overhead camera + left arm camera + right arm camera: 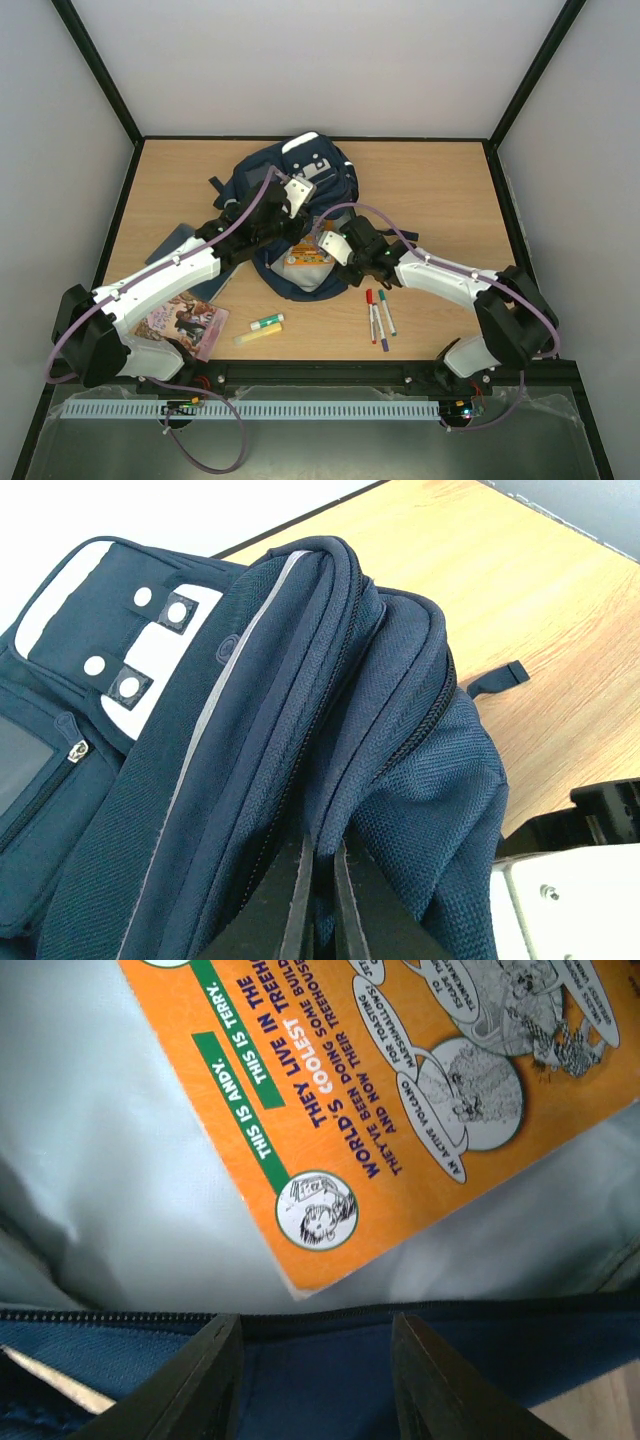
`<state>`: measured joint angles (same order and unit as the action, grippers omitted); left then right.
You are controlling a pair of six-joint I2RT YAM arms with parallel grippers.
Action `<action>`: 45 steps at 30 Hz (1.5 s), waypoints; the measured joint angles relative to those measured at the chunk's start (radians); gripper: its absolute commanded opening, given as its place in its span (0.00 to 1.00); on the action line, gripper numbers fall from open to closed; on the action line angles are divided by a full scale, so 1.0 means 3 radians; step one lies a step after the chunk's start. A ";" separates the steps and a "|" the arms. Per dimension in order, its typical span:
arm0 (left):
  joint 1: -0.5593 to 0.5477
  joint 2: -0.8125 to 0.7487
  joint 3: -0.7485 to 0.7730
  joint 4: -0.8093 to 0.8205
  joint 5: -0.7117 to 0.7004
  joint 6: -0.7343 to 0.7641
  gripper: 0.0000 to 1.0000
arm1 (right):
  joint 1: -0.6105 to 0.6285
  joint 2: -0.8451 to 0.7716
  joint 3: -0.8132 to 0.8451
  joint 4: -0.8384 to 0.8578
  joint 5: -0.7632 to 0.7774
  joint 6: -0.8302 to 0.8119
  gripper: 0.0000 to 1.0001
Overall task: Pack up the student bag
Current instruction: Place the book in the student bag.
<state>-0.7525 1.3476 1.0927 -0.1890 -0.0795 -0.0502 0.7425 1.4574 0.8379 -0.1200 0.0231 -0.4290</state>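
The navy student bag [285, 180] lies in the middle of the table with its mouth facing the arms. My left gripper [293, 197] is shut on a fold of the bag's upper edge, and the left wrist view shows its tips [320, 875] pinching the navy fabric [300, 680]. My right gripper [323, 244] is open and empty at the bag's mouth; in the right wrist view it [318, 1360] hovers over the zip edge [320, 1325]. An orange comic book [400, 1080] lies inside on the pale grey lining, and it also shows in the top view [306, 262].
Three markers [378, 315] lie right of the bag. A green-capped glue stick [266, 322] and a yellow stick [254, 338] lie near the front. A picture book [185, 325] lies under the left arm. A dark flat item [170, 243] lies at the left.
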 measured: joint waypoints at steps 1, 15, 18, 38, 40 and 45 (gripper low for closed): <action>0.0000 0.0000 0.0000 -0.0003 -0.0001 0.0003 0.02 | 0.0004 0.0024 0.0000 0.0038 0.0022 -0.0034 0.42; 0.0000 0.0000 0.0000 -0.0015 -0.0004 0.0032 0.02 | 0.0014 0.0146 0.0079 0.0168 -0.0207 -0.0029 0.57; 0.0000 0.0000 0.0000 -0.0017 -0.0006 0.0039 0.02 | 0.0014 0.0224 0.0130 0.0263 -0.0153 -0.0015 0.59; -0.0004 0.0000 0.0000 -0.0027 -0.0022 0.0084 0.02 | 0.0029 0.0739 0.0165 0.0773 0.0635 -0.0080 0.54; -0.0003 0.0000 0.0000 -0.0028 -0.0023 0.0088 0.02 | 0.0029 0.0781 0.0167 0.0895 0.0773 -0.0076 0.54; 0.0004 0.0000 0.0000 -0.0024 -0.0027 0.0098 0.02 | 0.0029 0.0865 0.0120 0.1356 0.1116 -0.0094 0.55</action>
<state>-0.7513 1.3476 1.0927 -0.1963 -0.0875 -0.0208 0.7513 1.7168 0.8738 0.2867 0.3580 -0.4572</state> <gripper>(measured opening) 0.058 0.548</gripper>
